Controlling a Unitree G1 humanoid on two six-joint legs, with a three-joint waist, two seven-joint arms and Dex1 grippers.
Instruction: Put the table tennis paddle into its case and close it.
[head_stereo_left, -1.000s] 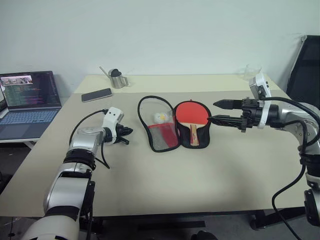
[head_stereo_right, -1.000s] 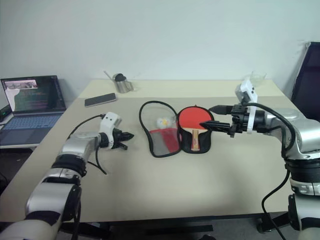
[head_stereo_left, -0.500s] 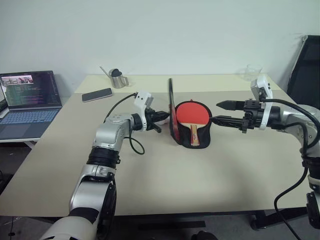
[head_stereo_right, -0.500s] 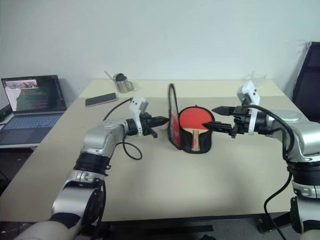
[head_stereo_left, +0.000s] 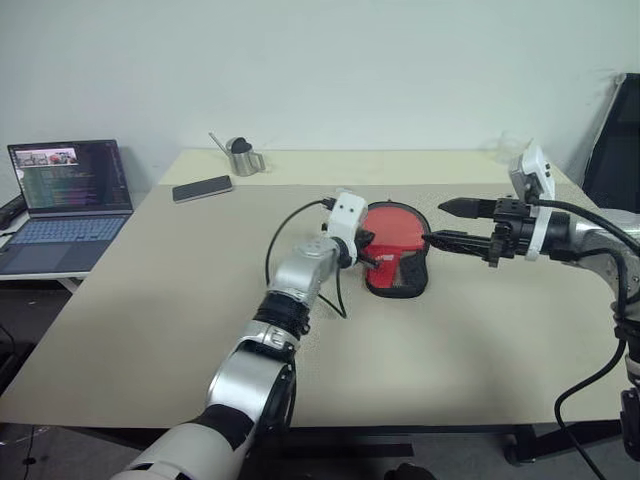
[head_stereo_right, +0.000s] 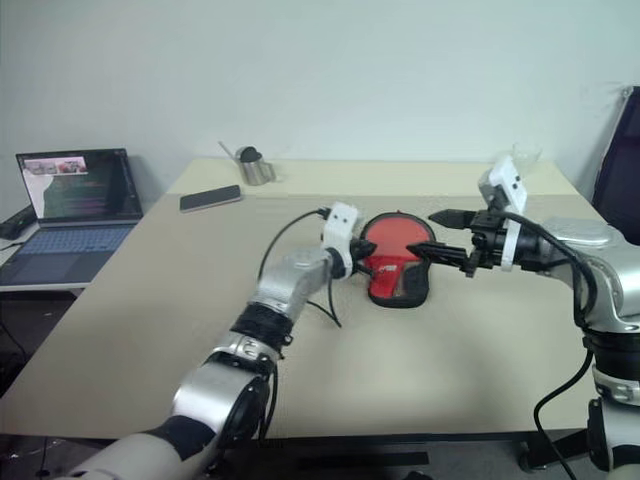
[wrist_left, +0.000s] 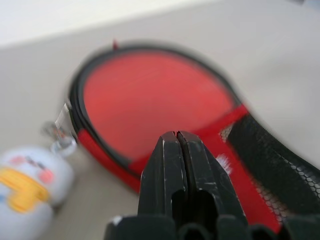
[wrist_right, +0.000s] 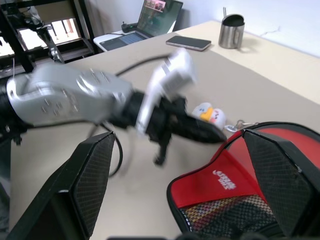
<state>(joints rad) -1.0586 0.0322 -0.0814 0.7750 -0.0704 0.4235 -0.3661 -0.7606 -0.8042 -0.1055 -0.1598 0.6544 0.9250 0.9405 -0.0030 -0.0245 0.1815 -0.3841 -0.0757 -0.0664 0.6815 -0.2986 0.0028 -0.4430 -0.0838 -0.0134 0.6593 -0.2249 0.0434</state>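
While the case (head_stereo_left: 397, 252) lies folded shut in the middle of the desk (head_stereo_left: 180, 300), with its red outside and black mesh pocket facing up, the paddle's red face shows through the clear round window; it is inside, under the flap. The case is the landmark for all the rest. Its round part points toward the far edge of the desk and its narrow part toward the robot, so the long axis runs from far to near.

Both arms meet at this case. The left gripper (head_stereo_left: 366, 249) reaches across from the left side and rests at the left rim of the case, its fingers (wrist_left: 186, 165) pressed together with nothing between them; the left wrist view looks over them at the red flap. The right gripper (head_stereo_left: 437, 222) hangs just to the right of the case, a little above it, its fingers (wrist_right: 90, 170) wide apart and empty. Both are about equally near, but the zipper pull with the white ball charm (wrist_right: 209, 114) lies on the left side of the round part, close beside the left fingertips. In my judgement the next move is to take this pull and draw it around the rim, while the other arm holds the case steady.

Left of the case and farther back lie a phone (head_stereo_left: 202, 188) and a metal cup (head_stereo_left: 240, 158). Far to the left of the case stands an open laptop (head_stereo_left: 65, 205) on a lower side table. Behind the desk is a plain pale wall.
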